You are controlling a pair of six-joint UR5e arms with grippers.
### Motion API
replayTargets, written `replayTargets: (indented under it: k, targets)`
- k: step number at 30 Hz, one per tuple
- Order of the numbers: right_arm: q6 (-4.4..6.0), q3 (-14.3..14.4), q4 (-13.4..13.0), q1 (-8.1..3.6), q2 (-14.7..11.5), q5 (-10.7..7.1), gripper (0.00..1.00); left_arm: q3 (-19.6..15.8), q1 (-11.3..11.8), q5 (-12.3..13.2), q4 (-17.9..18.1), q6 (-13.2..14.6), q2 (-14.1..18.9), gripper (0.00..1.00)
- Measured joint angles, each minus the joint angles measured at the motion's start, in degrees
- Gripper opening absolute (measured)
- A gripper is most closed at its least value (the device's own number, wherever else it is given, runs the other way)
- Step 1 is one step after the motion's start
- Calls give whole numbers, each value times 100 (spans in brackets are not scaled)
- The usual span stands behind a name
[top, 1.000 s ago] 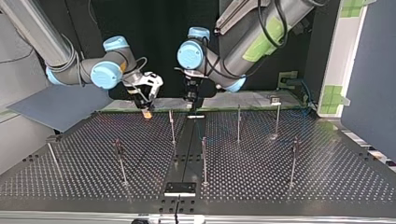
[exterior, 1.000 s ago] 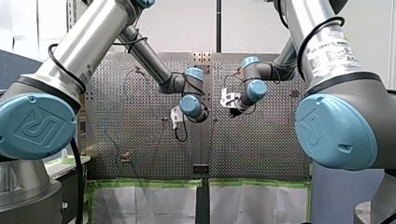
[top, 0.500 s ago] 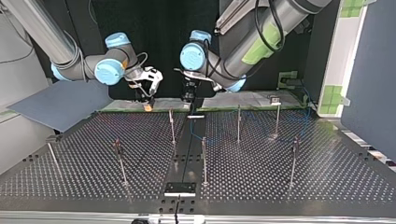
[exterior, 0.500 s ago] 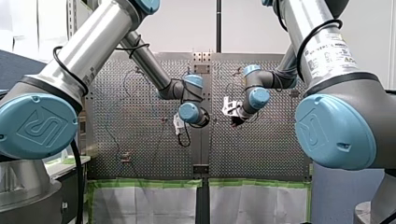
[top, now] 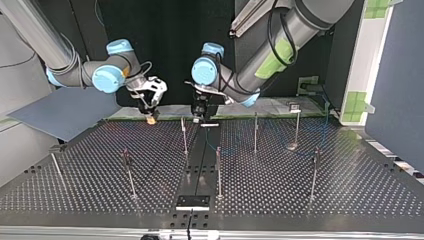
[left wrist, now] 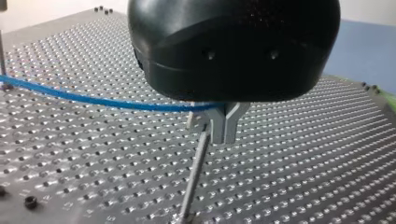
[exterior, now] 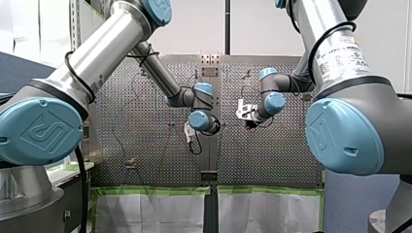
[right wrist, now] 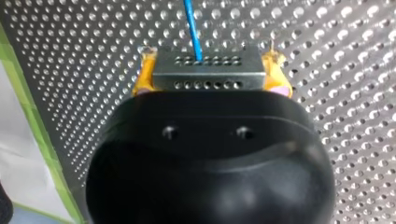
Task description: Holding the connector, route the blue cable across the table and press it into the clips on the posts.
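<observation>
Between the yellow pads (right wrist: 145, 74) of my right gripper (top: 150, 115) sits the connector (right wrist: 208, 74), a perforated metal block, firmly clamped. The blue cable (right wrist: 191, 23) leaves it and runs out over the perforated table (left wrist: 303, 163). My left gripper (left wrist: 224, 135) has its metal fingers together, apparently pinching the cable, which arrives from one side at finger level, just beside the top of a post (left wrist: 195, 177). Judged step: the pinched span is being lined up with that post's clip; how many other clips are already filled cannot be read. The next move calls for setting the span squarely over the clip and pressing down, with the right arm holding light tension so the connector does not pull loose. Obstacles: further posts (top: 255, 132) stand upright across the table, well apart, and a slack loop swept past them is likely to snag. A grey-blue panel (top: 65, 112) lies beside the table at the top view's left, off the route.
</observation>
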Motion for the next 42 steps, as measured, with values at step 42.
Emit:
replayTargets:
  k: [42]
  targets:
    - [-153,-386,-499,-483,150,-62,0,926,588,-239,-395,95,-340,0]
